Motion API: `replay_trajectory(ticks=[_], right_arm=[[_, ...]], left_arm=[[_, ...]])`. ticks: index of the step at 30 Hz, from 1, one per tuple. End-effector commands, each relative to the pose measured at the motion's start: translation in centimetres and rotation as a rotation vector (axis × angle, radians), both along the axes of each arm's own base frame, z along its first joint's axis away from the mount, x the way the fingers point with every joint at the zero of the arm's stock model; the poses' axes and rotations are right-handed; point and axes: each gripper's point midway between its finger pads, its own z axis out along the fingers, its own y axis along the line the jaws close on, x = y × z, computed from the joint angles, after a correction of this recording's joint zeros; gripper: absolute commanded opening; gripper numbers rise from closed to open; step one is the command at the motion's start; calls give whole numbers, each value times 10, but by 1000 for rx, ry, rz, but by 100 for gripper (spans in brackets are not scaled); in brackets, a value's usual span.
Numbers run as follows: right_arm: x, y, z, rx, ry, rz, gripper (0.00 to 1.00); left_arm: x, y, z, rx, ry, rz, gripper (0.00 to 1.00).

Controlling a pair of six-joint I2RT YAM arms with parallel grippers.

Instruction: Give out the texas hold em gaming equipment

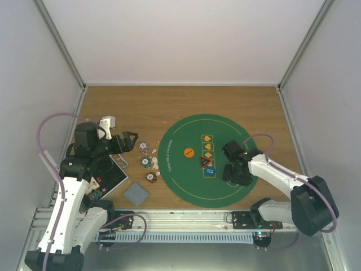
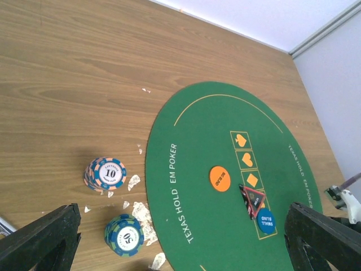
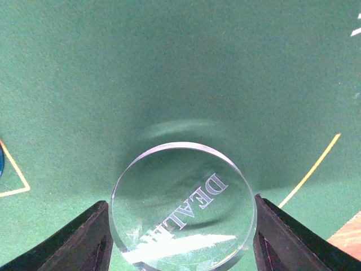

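Right pincer point(image 3: 181, 240) half-open, clamping clear disc point(image 3: 183, 197), left pincer point(image 2: 181, 237) wide open

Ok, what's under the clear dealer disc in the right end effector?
Through the clear disc only green mat shows. Its lower rim is out of frame, so contact cannot be told.

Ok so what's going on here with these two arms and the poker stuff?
A poker setup is being laid out. The right pincer grips a clear dealer disc by its edges, over the green mat. The left pincer is wide open and holds nothing. It is above the wooden table, near a 10 chip stack and a 50 chip stack beside the mat. An orange disc, a blue disc and a red-black triangle marker already lie on the mat.
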Motion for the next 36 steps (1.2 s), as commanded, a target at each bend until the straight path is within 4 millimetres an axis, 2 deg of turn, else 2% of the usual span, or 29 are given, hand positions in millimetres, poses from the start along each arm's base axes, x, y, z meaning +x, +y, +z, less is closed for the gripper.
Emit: replay_trajectory(ticks=[1, 18, 27, 36], right_arm=[[-9, 1, -1, 7, 31, -36, 56], [3, 11, -3, 39, 10, 0, 60], [11, 24, -7, 94, -9, -1, 60], [18, 25, -10, 78, -18, 15, 60]], left_arm=[[1, 1, 0, 15, -24, -7, 99], [3, 2, -4, 18, -18, 0, 99], [4, 3, -6, 9, -5, 12, 99], [4, 3, -7, 5, 1, 15, 99]])
